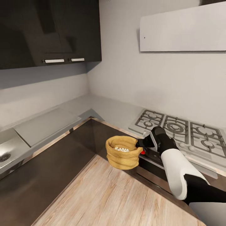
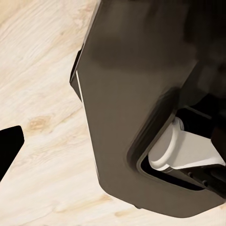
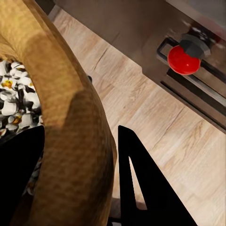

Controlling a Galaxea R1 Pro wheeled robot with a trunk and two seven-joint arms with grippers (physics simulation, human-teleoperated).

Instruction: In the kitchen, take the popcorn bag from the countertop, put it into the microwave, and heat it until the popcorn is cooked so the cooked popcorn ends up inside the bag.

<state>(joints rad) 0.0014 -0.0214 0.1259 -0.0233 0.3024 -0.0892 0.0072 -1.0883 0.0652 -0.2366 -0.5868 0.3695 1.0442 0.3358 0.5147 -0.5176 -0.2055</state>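
Popcorn bag (image 1: pixel 123 153), the squat tan-brown crumpled paper sack with a rolled rim, hangs in the air above the pale wooden floor (image 1: pixel 103 194), just in front of the dark cabinet corner, and it touches no worktop. It stays upright, with the round mouth to the top, and I judge this is on purpose: the heap of small white-grey popcorn kernels (image 1: pixel 121 149) lies loose inside, and a tilt would let them fall out.

The right gripper (image 1: pixel 140 143), black, on the end of the white-and-black arm, takes the sack at the rim on the side toward the hob. In the right wrist view, 1 black finger (image 3: pixel 19 179) is inside the mouth, beside the kernels (image 3: pixel 16 101), and the other finger (image 3: pixel 146 188) is outside the wall, so the rolled rim (image 3: pixel 70 117) passes between the 2. The jaws are closed onto the paper wall; only a narrow gap remains, as thick as the rim itself. A grip at 1 edge only may let a soft sack sag, but here it looks level.

Behind the arm are the grey gas hob with 3 grey grates (image 1: pixel 182 130) and a red knob on the dark steel oven front (image 3: pixel 182 59).

The left wrist view looks at the floor and a dark part of the robot body, with perhaps 1 black fingertip (image 2: pixel 9 146) at the edge; whether that gripper is spread or closed I cannot tell.
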